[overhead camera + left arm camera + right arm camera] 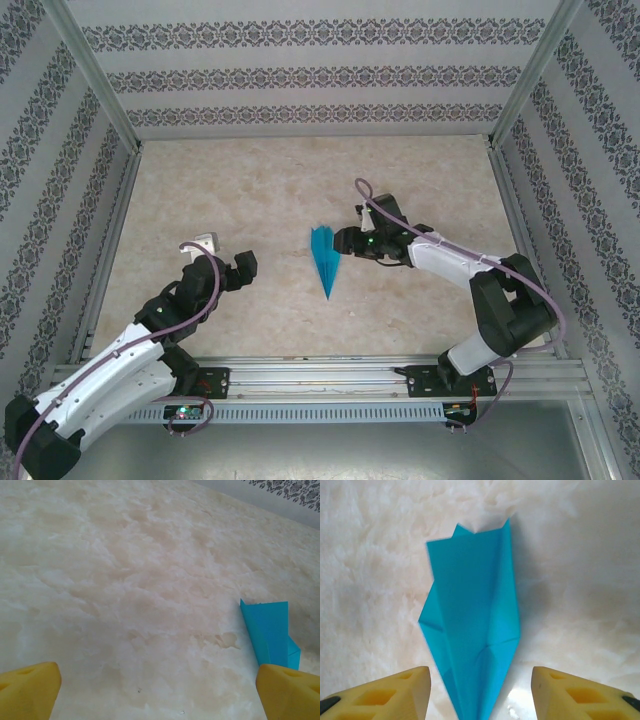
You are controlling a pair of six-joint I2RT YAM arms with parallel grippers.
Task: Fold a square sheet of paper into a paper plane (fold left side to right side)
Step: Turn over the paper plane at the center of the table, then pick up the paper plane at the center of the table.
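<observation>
**Dart folded; right gripper straddles it, jaws apart**

- The paper plane lies flat near the middle of the table.
- Its long axis runs near-to-far, with the sharp nose toward the arm bases and the notched tail toward the back wall.
- The right gripper sits just beside the tail end, on the plane's right.
- In the right wrist view its 2 yellow fingers stand apart on either side of the paper. Neither visibly touches it and nothing is clamped.
- The left gripper is well apart on the plane's left, spread wide and empty. Its wrist view catches the plane low at the right edge.
- Judgement: the folds look complete. The right arm is clearly the nearer, so any last press along the centre crease would fall to it.
</observation>
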